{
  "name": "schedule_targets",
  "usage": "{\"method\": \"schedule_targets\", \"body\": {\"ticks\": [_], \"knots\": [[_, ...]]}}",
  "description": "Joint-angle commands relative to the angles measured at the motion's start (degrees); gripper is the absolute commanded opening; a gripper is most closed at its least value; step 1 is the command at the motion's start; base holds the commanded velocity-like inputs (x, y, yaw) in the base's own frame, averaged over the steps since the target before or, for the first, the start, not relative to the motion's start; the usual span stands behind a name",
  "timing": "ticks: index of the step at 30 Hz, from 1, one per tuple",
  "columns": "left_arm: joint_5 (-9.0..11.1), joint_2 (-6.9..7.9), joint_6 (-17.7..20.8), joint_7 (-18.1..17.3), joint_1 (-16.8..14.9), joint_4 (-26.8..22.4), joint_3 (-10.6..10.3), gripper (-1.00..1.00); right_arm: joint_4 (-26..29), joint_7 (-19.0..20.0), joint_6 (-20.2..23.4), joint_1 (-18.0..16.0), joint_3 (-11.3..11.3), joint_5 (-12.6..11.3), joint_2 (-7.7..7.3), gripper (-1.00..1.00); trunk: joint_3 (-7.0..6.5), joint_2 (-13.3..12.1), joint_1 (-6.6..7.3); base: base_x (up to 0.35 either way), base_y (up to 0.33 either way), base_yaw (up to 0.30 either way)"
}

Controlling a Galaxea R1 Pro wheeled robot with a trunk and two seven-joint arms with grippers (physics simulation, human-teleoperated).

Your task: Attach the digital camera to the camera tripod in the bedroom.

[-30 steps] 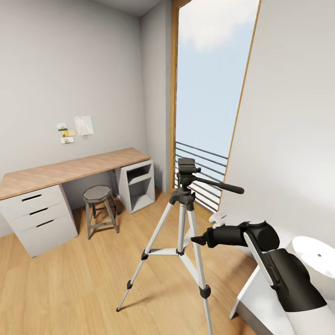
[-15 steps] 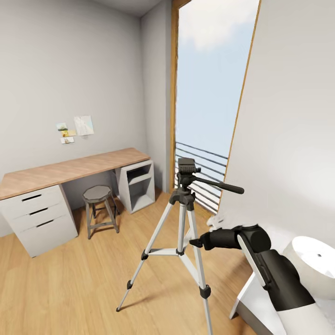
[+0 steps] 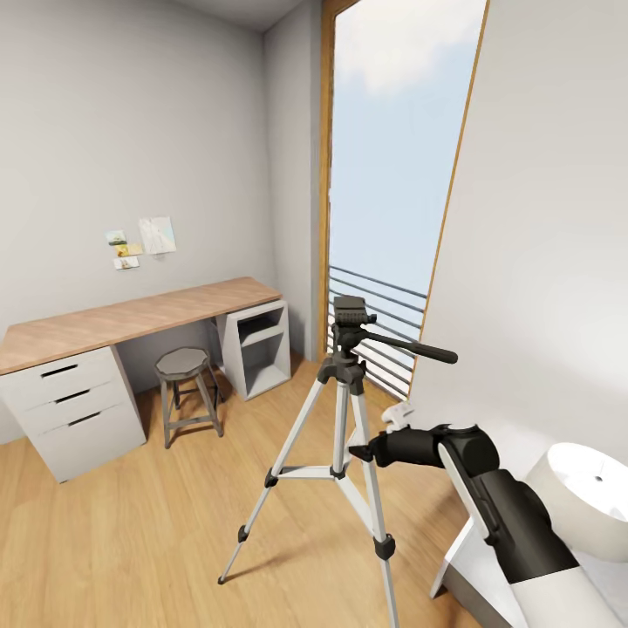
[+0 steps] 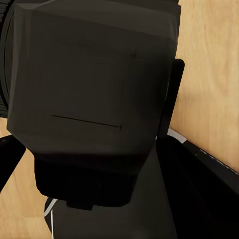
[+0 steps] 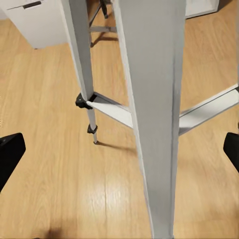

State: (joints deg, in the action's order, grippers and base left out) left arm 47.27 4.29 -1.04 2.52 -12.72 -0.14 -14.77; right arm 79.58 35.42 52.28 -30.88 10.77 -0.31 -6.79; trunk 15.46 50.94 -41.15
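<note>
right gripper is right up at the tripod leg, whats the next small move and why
Probably ease the right gripper forward a little until its open jaws straddle the near leg of the camera tripod, then close to steady it. The right wrist view shows that silver leg centred between the two fingertips, with floor visible on either side, so the jaws are wide but not yet around it.

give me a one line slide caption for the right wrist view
Right hand open, its fingertips either side of a silver leg of the camera tripod, above the light wood floor.
</note>
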Motion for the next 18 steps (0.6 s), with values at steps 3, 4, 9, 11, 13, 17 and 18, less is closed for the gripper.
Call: {"method": "schedule_targets", "body": {"ticks": [3, 4, 9, 11, 13, 17, 18], "knots": [[0.37, -0.01, -0.11, 0.12, -0.03, -0.01, -0.51, -1.00, -0.31, 0.09, -1.32, -0.05, 0.04, -0.15, 0.66, 1.00, 0.08, 0.05, -0.01, 0.000, 0.000, 0.000], [0.37, -0.01, -0.11, 0.12, -0.03, 0.00, -0.51, -1.00, -0.57, 0.09, -1.79, -0.05, 0.04, -0.16, 0.85, 1.00, 0.08, 0.05, -0.01, 0.000, 0.000, 0.000], [0.37, 0.01, -0.11, 0.12, -0.03, 0.01, -0.50, -1.00, -4.44, 0.07, -5.85, -0.05, -0.12, 0.22, 2.54, 1.00, 0.08, 0.05, -0.01, 0.000, 0.000, 0.000], [0.37, 0.01, -0.11, 0.12, -0.03, 0.00, -0.50, -1.00, -5.17, 0.05, -6.93, -0.05, -0.29, 0.25, 2.82, 1.00, 0.08, 0.05, -0.01, 0.000, 0.000, 0.000], [0.37, 0.01, -0.11, 0.12, -0.03, -0.02, -0.51, -1.00, -5.44, 0.03, -7.48, -0.05, -0.41, 0.27, 2.92, 1.00, 0.08, 0.05, -0.01, 0.000, 0.000, 0.000], [0.37, 0.01, -0.11, 0.12, -0.03, -0.01, -0.52, -1.00, -5.77, -0.09, -8.22, -0.05, -0.61, 0.31, 3.00, 1.00, 0.08, 0.05, -0.01, 0.000, 0.000, 0.000], [0.37, 0.01, -0.11, 0.12, -0.03, 0.00, -0.52, -1.00, -5.83, -0.18, -8.37, -0.05, -0.66, 0.31, 3.01, 1.00, 0.08, 0.05, -0.01, 0.000, 0.000, 0.000]]}}
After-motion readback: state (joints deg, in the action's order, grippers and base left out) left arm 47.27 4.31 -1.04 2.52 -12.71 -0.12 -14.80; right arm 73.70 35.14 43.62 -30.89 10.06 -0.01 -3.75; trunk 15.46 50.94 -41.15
